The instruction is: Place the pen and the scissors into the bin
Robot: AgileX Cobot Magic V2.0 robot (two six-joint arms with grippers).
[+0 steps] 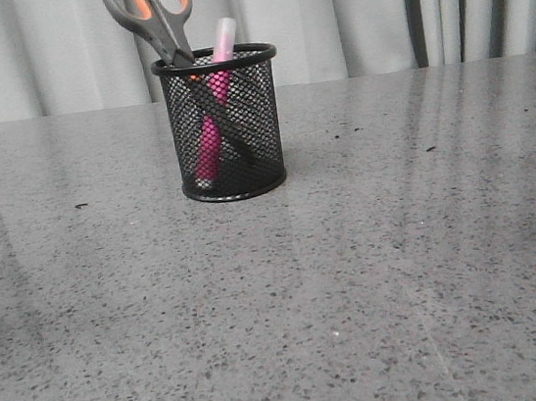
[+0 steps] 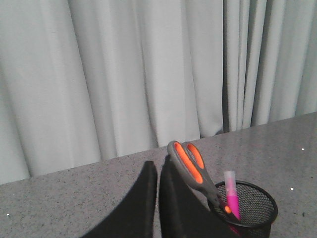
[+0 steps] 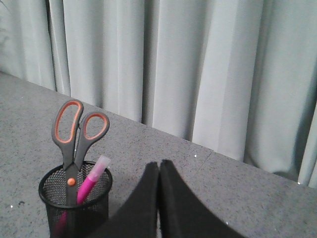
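The black mesh bin [image 1: 227,127] stands upright on the grey table, left of centre. Inside it the scissors [image 1: 152,13] rest blades down, their grey and orange handles leaning out over the rim to the left. The pink pen [image 1: 215,99] stands beside them, pale cap up. Both wrist views show the same: bin [image 2: 247,208] [image 3: 74,198], scissors [image 2: 190,166] [image 3: 74,134], pen [image 2: 231,196] [image 3: 91,181]. My left gripper [image 2: 157,166] is shut and empty, clear of the bin. My right gripper [image 3: 159,164] is also shut and empty. Neither gripper appears in the front view.
The speckled grey table [image 1: 378,285] stretches wide around the bin. A pale pleated curtain [image 1: 371,9] hangs behind the table's far edge.
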